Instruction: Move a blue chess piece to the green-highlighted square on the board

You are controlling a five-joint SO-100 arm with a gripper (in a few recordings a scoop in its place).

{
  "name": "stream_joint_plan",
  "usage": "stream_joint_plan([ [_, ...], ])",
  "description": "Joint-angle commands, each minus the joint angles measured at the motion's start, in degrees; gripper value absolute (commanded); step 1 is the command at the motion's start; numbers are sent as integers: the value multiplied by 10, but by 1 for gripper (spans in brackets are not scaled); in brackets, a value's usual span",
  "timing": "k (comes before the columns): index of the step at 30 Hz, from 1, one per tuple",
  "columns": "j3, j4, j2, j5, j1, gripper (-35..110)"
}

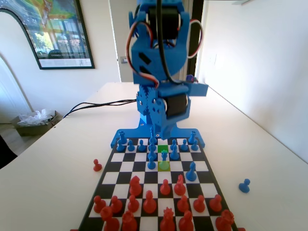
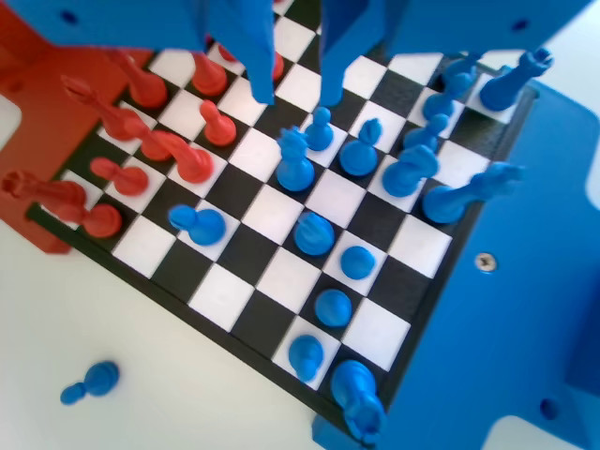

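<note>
Tool spread, hovering above blue chess piece (not touching) on board.

Glossy plastic blue chess piece; smooth checkered board; matt white table.

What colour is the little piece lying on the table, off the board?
Blue. The toppled pawn shows best in the wrist view.

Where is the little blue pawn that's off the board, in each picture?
Fixed view: the stray blue pawn is on the table, right of the board, near the red side.
Wrist view: bottom left, on the table off the board's edge.
Shared landmark: the lone blue piece ahead of the others.
</note>
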Motion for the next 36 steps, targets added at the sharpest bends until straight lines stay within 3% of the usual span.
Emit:
stream_joint_plan([
  [1,-21,-1,8,5,-2,8],
  [36,-11,-51,-72,32,-30,9],
])
